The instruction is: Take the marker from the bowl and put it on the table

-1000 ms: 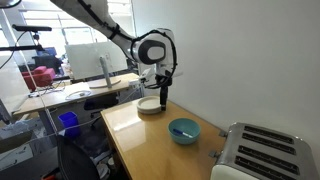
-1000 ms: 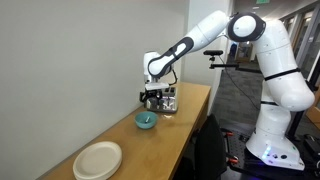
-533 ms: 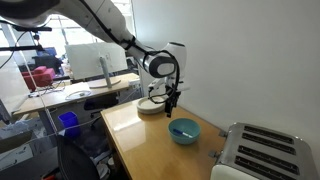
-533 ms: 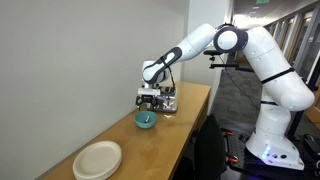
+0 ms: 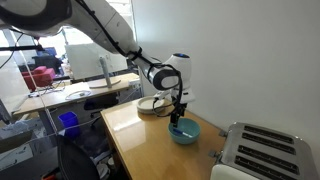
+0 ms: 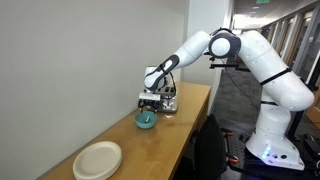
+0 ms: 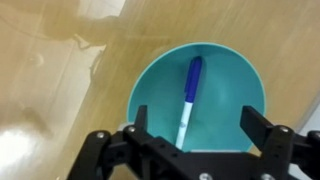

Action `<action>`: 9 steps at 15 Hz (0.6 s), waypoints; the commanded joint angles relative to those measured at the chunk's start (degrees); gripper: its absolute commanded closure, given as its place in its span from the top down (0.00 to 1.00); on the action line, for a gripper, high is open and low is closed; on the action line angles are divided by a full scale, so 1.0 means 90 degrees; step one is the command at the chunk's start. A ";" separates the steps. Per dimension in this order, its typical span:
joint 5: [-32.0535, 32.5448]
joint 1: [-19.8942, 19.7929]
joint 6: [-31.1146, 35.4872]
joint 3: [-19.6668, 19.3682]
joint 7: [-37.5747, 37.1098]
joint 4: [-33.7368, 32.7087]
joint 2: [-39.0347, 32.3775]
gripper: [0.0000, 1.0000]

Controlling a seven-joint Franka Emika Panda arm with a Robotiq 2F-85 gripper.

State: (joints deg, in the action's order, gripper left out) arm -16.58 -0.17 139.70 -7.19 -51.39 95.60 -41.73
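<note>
A teal bowl (image 7: 150, 90) sits on the wooden table; it shows in both exterior views (image 5: 185, 133) (image 6: 146, 121). Inside it lies a marker (image 7: 187, 100) with a blue cap and white barrel, seen in the wrist view and an exterior view. My gripper (image 7: 195, 125) is open, its two black fingers spread over the bowl, the marker between them and below. In both exterior views the gripper (image 5: 178, 117) (image 6: 150, 106) hangs just above the bowl.
A white plate (image 5: 152, 105) lies behind the bowl; it also shows in an exterior view (image 6: 97, 159). A silver toaster (image 5: 262, 152) stands at the table's near end. It stands close by the bowl. The wall runs along the table.
The arm has moved a little sideways and lowered, so the open gripper now hangs right over the bowl.
</note>
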 commanded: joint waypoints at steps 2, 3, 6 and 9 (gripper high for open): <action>-0.0214 -0.0017 0.0223 -0.0012 -0.0109 -0.0365 -0.0400 1.00; -0.0219 -0.0012 0.0203 -0.0023 -0.0141 -0.0473 -0.0518 1.00; -0.0261 -0.0032 0.0116 -0.0033 -0.0220 -0.0779 -0.0837 0.98; -0.0237 -0.0047 0.0034 -0.0055 -0.0312 -0.1075 -0.1129 0.89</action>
State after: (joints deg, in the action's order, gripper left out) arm -17.54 -0.65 141.24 -7.26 -52.38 89.32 -49.54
